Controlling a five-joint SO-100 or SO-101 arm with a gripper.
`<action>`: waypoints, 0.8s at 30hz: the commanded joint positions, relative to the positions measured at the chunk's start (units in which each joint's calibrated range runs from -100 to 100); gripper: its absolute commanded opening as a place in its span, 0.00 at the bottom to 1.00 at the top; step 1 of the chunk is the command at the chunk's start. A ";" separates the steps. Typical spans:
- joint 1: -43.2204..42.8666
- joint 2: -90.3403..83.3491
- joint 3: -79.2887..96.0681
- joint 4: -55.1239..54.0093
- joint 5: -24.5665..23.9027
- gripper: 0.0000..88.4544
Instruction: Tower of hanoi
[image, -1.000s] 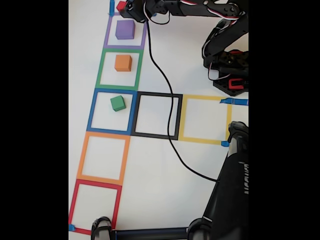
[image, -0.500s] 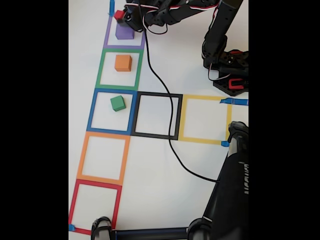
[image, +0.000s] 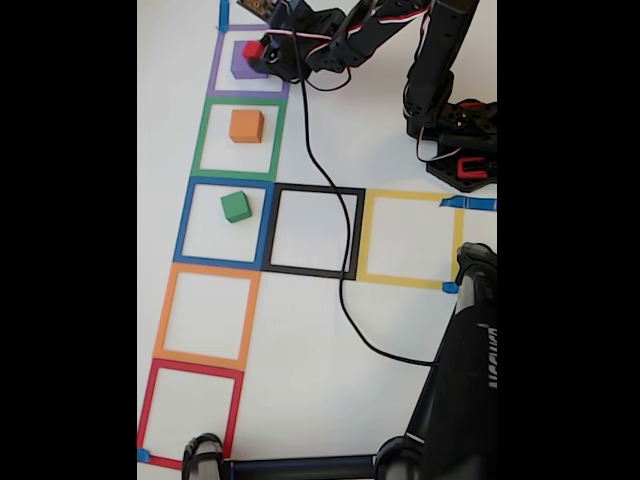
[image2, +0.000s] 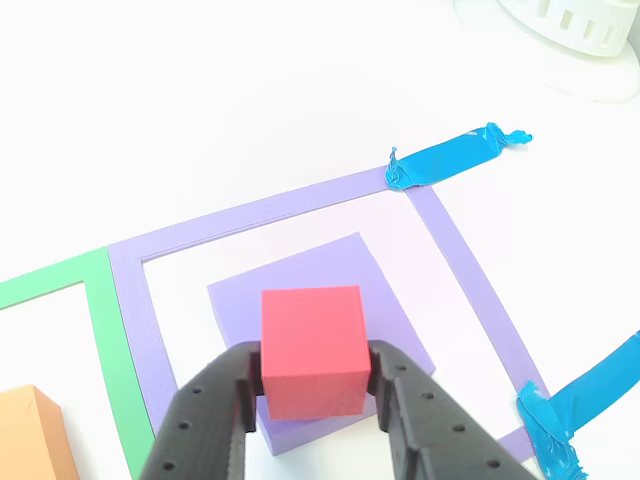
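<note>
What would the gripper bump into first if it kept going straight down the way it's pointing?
Probably the purple block: the gripper holds the red block right over it, so red would land there first. The remaining gap is hard to judge.

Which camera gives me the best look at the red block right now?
The other view: the red block sits large and centred, clamped between the gripper fingers over the purple block. In the fixed view it is a tiny red patch at the top, beside the arm.
</note>
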 joint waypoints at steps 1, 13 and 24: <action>-0.50 0.23 -1.68 -1.90 0.36 0.04; -0.78 3.54 -5.04 -2.71 0.36 0.04; -0.69 5.48 -5.95 -3.85 0.36 0.08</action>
